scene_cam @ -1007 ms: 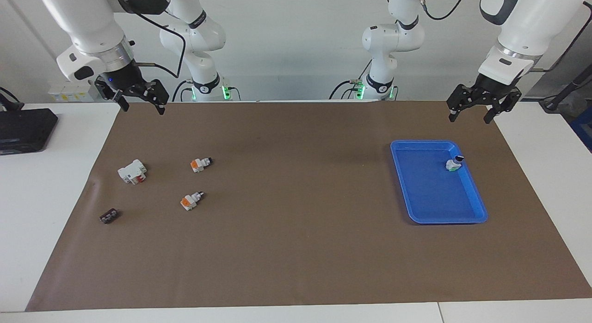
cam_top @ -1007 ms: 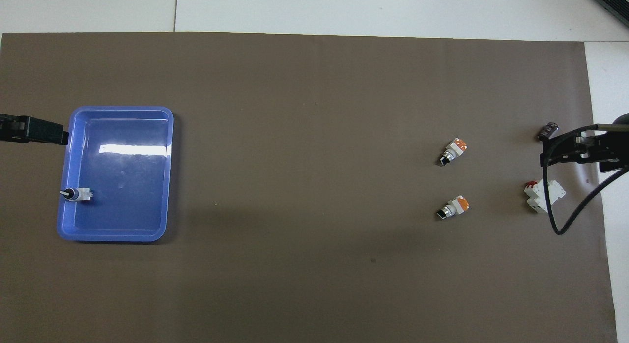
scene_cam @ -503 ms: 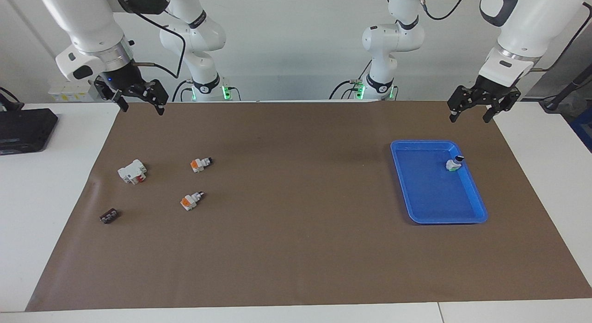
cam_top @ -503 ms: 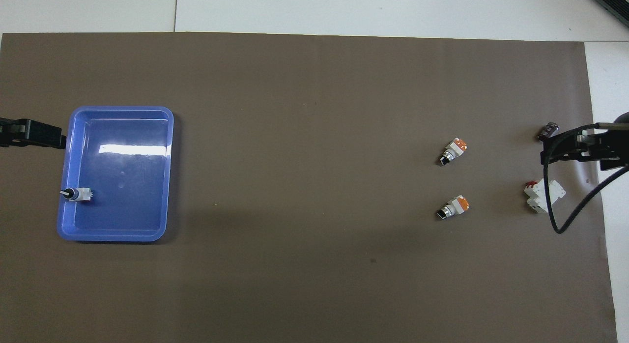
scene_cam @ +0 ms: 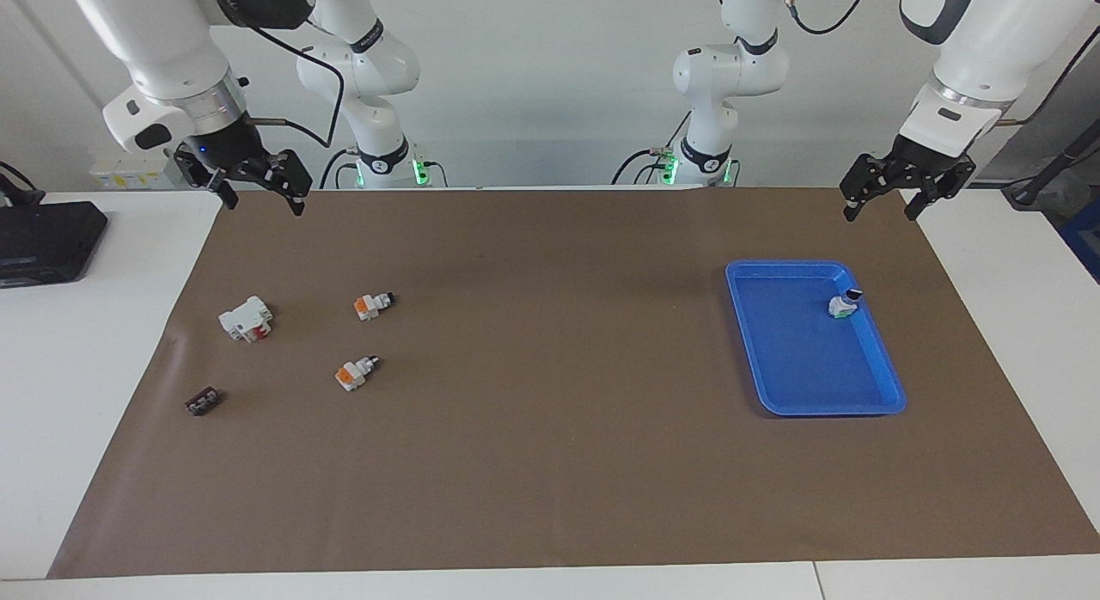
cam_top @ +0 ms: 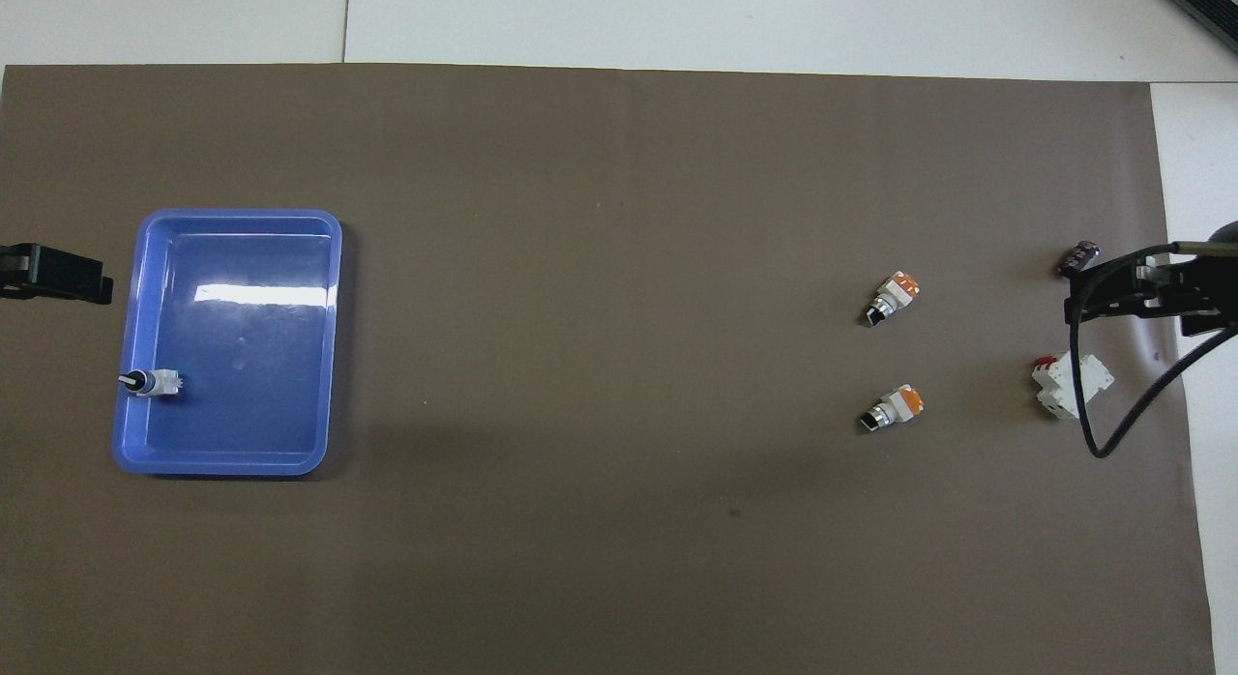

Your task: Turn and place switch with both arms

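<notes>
A: Where do things stand?

B: One switch [scene_cam: 843,305] is already in the tray [scene_cam: 859,407], close to the wall at the left arm's end. Two more lie on the mat [scene_cam: 550,462] toward the right arm's end: the near switch [scene_cam: 372,305] and the far switch [scene_cam: 355,373], which is farther from the robots. Both end effectors are up in the air with fingers spread and nothing in them. The right end effector [scene_cam: 265,203] is over the mat's edge at its own end, and the left end effector [scene_cam: 882,209] over the edge at its end.

A: Which way do the two loose ones point?

B: Both lie on their sides, almost parallel, long axes slanting across the surface [scene_cam: 103,368]. Their black knobs aim toward the robots and the left arm's end, and the orange blocks face away. The tray switch has its knob toward the left arm's end. Whether it leans on the wall, I cannot tell.

A: What could go wrong?

B: My guess is the right arm picks next. The switches are small and rounded at the collar, so fingers closing along the slanted axis, not across it, could make one roll or squirt out. The white block [scene_cam: 246,318] and the dark piece [scene_cam: 202,401] lie near, so a wide approach might nudge them. The handover is the other risk: with so little body for two grips, a release too soon would drop it on the mat between the arms. A careless placement could also knock the tray switch.
</notes>
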